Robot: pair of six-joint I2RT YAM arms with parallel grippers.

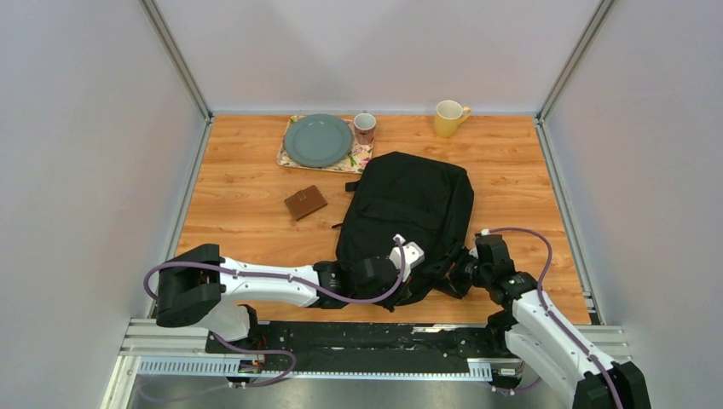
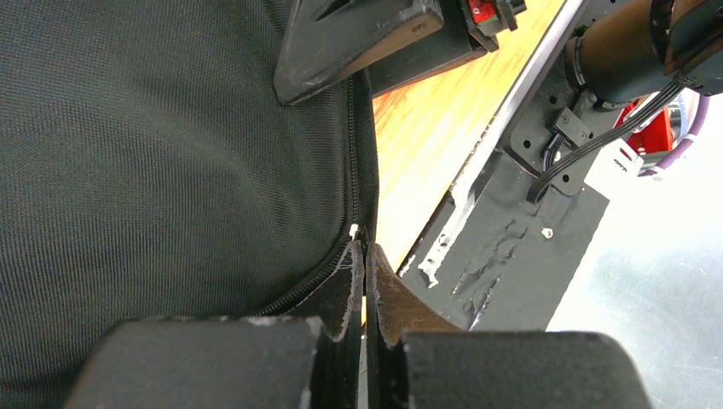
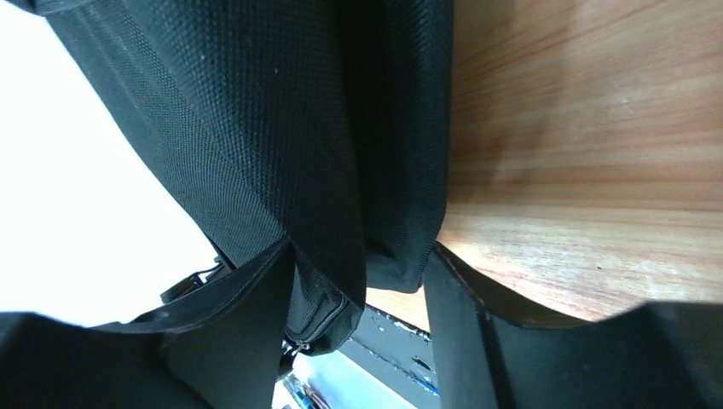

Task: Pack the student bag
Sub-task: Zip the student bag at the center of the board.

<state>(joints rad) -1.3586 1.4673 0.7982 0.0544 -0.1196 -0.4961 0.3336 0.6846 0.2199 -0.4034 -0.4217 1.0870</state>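
Observation:
The student bag (image 1: 409, 200), a large black backpack, lies in the middle of the wooden table with its near end at the front edge. My left gripper (image 1: 415, 256) is shut at that near end. In the left wrist view its tips (image 2: 365, 252) press together right on the bag's zipper line (image 2: 351, 153), beside a small white tab (image 2: 353, 229). I cannot tell whether the tab is pinched. My right gripper (image 1: 461, 273) is at the bag's near right corner. In the right wrist view it (image 3: 358, 251) straddles a fold of bag fabric (image 3: 375, 170) that touches both fingers.
A brown wallet (image 1: 305, 203) lies left of the bag. At the back are a green plate (image 1: 317, 140) on a floral mat (image 1: 288, 158), a patterned mug (image 1: 365, 128) and a yellow mug (image 1: 448, 118). The metal rail (image 1: 341, 336) runs along the table's near edge.

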